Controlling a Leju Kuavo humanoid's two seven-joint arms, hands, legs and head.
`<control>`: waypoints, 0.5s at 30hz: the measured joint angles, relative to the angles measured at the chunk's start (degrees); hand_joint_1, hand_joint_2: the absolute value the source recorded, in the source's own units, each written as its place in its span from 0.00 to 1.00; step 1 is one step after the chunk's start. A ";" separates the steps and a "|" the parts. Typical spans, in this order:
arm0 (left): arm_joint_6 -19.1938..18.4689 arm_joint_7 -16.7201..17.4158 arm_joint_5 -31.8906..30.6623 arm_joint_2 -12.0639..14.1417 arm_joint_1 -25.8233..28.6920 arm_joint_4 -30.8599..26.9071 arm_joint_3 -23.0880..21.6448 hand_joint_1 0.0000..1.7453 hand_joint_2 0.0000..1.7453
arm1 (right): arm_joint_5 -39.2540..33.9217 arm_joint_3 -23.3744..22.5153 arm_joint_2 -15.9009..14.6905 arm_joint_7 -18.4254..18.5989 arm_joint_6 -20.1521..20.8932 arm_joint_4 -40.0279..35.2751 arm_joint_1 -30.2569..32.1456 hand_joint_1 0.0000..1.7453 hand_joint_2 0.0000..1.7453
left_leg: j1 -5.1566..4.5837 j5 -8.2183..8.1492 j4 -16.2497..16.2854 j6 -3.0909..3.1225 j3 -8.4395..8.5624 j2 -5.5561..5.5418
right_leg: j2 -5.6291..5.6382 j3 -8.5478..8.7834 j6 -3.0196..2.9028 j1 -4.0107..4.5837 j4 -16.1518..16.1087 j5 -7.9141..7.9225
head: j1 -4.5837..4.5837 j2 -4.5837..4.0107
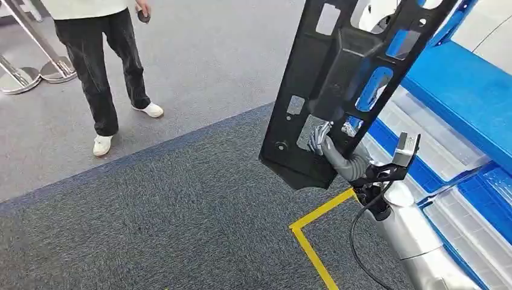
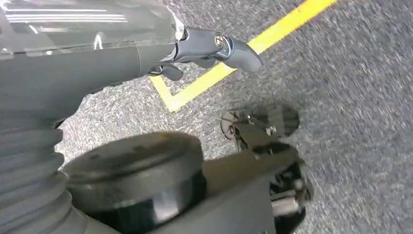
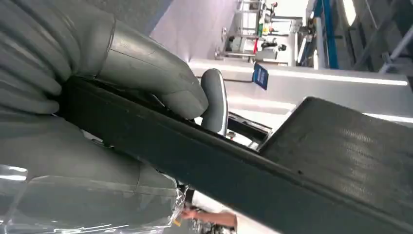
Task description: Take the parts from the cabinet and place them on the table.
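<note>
One robot hand [image 1: 320, 142] clamped around black panel [image 1: 338, 78].

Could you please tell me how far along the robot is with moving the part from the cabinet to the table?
Done: the black plastic panel is out of the blue cabinet and lifted clear. In hand: the right robot hand grips it near its lower end; the left robot hand holds nothing, hanging over the carpet by the yellow floor tape. Left: placing it on the table.

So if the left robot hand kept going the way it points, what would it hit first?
Probably the grey carpet, near the yellow tape; the left robot hand hangs pointing at the floor with nothing between, though depth is unclear.
</note>
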 joint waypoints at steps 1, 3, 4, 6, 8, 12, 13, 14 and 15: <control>0.04 0.04 0.02 -0.04 0.09 0.00 0.02 0.00 1.00 | -0.04 -0.02 0.00 0.00 0.00 -0.02 -0.03 1.00 1.00 | 0.56 0.44 -0.61 0.40 0.52 -0.49 | 0.63 -0.08 0.40 -0.36 0.38 -0.54 | 0.00 0.00; 0.13 0.04 0.02 -0.04 -0.21 0.00 0.04 0.00 1.00 | -0.22 0.00 -0.02 0.04 0.07 0.04 -0.08 1.00 1.00 | 0.47 0.76 -0.72 0.91 0.41 -1.39 | 5.82 -2.68 0.68 -0.67 6.77 -4.79 | 0.04 0.00; 0.11 0.04 0.02 -0.04 -0.25 0.00 0.04 0.00 1.00 | -0.24 0.00 -0.11 0.07 0.07 0.15 -0.03 1.00 1.00 | 0.44 0.76 -0.72 0.97 0.36 -2.01 | 6.73 -5.01 0.86 -0.67 11.77 -7.16 | 0.04 0.00; 0.11 0.07 0.00 -0.04 -0.13 0.00 0.04 0.00 1.00 | -0.22 0.02 -0.11 0.15 0.07 0.46 0.25 1.00 1.00 | 0.40 0.80 -0.59 1.01 0.22 -3.40 | 7.08 -8.78 1.04 -0.66 19.27 -9.29 | 0.04 0.00; 0.11 0.18 -0.15 -0.04 0.05 0.00 0.04 0.00 1.00 | -0.33 0.02 -0.11 0.15 0.04 0.59 0.44 1.00 1.00 | 0.45 0.77 -0.38 0.94 0.25 -4.92 | 7.15 -7.12 1.00 -0.81 15.18 -5.63 | 0.02 0.00; 0.09 0.39 -0.48 -0.07 -0.21 0.00 0.04 0.00 1.00 | -0.77 -0.04 -0.44 0.04 0.00 0.59 0.70 1.00 1.00 | 0.37 0.48 0.94 -0.04 -0.65 -7.67 | 12.70 -0.88 0.57 -1.56 0.64 -0.41 | 0.02 0.00; 0.11 0.52 -0.50 -0.09 -0.20 0.00 0.04 0.00 1.00 | -0.83 -0.09 -0.59 0.02 0.02 0.59 0.94 1.00 1.00 | 0.61 0.70 0.72 -0.41 -1.03 -8.20 | 11.97 -0.91 0.49 -1.27 0.96 -0.44 | 0.04 0.00; 0.11 0.68 -0.50 -0.07 -0.01 0.00 0.04 0.00 1.00 | -0.85 -0.09 -0.59 0.04 0.00 0.55 1.04 1.00 1.00 | 0.86 0.84 0.46 -0.89 -1.13 -8.98 | 11.49 -0.93 0.15 -1.08 1.10 -0.49 | 0.04 0.00; 0.11 0.79 -0.52 -0.07 0.12 0.00 0.04 0.00 1.00 | -0.90 -0.11 -0.57 0.02 0.00 0.48 1.07 1.00 1.00 | 0.87 1.02 0.29 -1.28 -1.16 -9.65 | 10.83 -0.82 -0.19 -1.09 0.85 -0.38 | 0.02 0.00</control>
